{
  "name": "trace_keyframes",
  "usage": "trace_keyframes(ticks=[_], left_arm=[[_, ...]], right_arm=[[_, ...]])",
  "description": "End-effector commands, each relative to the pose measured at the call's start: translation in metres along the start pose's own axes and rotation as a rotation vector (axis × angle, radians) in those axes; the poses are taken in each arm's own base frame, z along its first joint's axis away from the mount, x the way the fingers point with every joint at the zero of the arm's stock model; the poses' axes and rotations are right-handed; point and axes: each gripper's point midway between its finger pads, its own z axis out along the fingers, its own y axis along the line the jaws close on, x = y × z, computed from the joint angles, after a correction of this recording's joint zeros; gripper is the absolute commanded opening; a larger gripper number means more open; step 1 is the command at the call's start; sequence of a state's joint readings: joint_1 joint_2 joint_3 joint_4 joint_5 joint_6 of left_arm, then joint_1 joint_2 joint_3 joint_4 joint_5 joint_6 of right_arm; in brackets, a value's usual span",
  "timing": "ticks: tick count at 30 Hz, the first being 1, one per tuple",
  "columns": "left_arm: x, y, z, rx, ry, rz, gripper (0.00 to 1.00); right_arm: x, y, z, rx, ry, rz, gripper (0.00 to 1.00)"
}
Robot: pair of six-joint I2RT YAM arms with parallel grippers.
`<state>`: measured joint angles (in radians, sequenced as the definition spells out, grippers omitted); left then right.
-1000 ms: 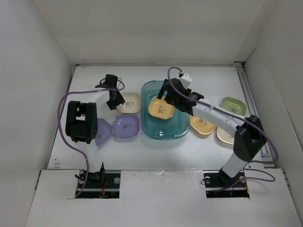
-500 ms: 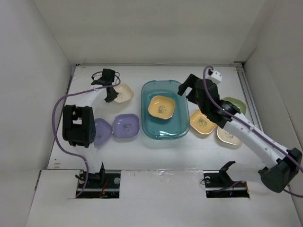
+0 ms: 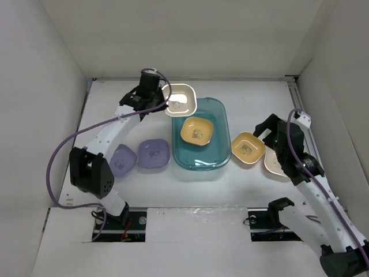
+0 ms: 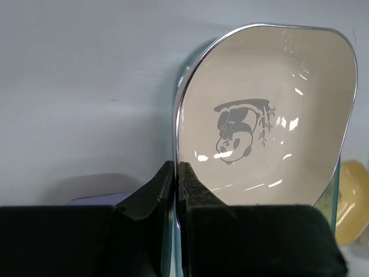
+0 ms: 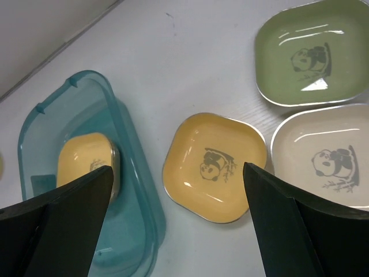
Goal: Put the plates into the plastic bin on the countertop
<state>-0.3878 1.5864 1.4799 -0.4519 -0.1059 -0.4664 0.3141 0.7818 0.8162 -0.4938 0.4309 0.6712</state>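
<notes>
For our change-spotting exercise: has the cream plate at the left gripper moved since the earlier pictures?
Yes. The cream plate, held by the left gripper, went right and back, from left of the plastic bin to over its back-left corner.

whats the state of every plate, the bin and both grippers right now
left gripper, shut on the rim of a cream plate
that cream plate, lifted over the far corner of the bin
bin, upright, one yellow plate inside
right gripper, open, empty
other yellow plate, on the counter, untouched
other cream plate, on the counter
green plate, on the counter
two purple plates, on the counter
</notes>
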Motion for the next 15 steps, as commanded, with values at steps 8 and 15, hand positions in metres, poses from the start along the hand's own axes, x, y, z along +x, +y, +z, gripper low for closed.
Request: trace_keyframes(ticks=[8,15], left_arm=[[0.087,-0.079,0.037,0.311,0.298,0.235,0.00],[0.094,-0.076,0.039,0.305,0.329,0.235,0.46]], right_arm=[[0.031,-0.040,-0.013,-0.007,0.079,-0.063,1.00],[0.038,-0.045,-0.017,-0.019,0.084,-0.071,1.00]])
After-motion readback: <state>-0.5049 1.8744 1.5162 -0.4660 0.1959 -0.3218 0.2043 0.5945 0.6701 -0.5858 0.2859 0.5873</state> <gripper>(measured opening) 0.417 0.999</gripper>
